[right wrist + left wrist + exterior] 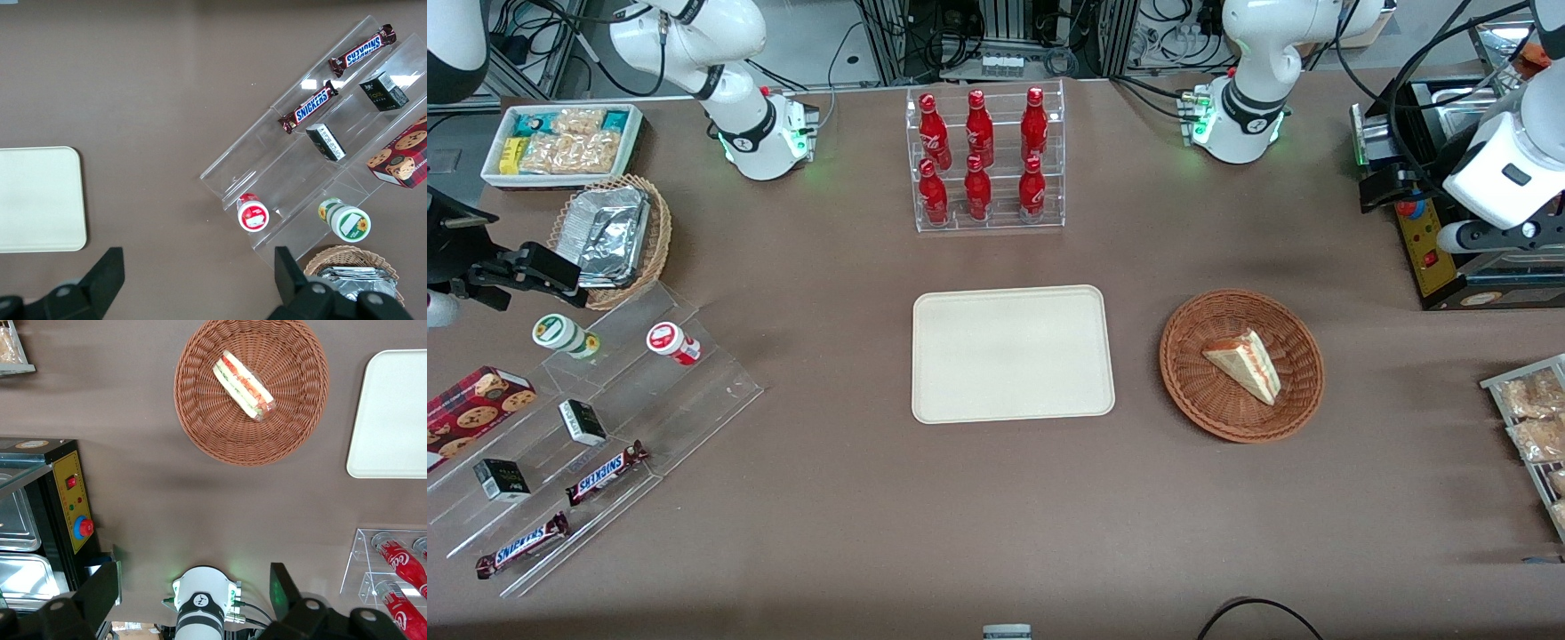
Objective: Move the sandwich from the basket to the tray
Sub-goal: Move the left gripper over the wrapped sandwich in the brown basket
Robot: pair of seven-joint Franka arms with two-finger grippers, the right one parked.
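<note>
Sandwich [1245, 364] lies in basket [1240, 364], off-centre, w/ basket beside tray [1013, 353] toward the working arm's end. Tray bare. Gripper [193, 603] hangs high, well apart from basket, prob. near the control box [1427, 236]; fingers [283, 590] spread wide, holding nothing. Bottle rack [985, 160] farther from camera than tray.

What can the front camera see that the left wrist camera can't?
Of the two, only the front view shows the Snickers bars, the foil-filled basket and the box of snack packets, all toward the parked arm's end of the table. Both views show the claw, open, held high above the table, away from the basket. Both show the sandwich lying in the basket, the bare tray beside it, and the red bottles in their clear rack.
</note>
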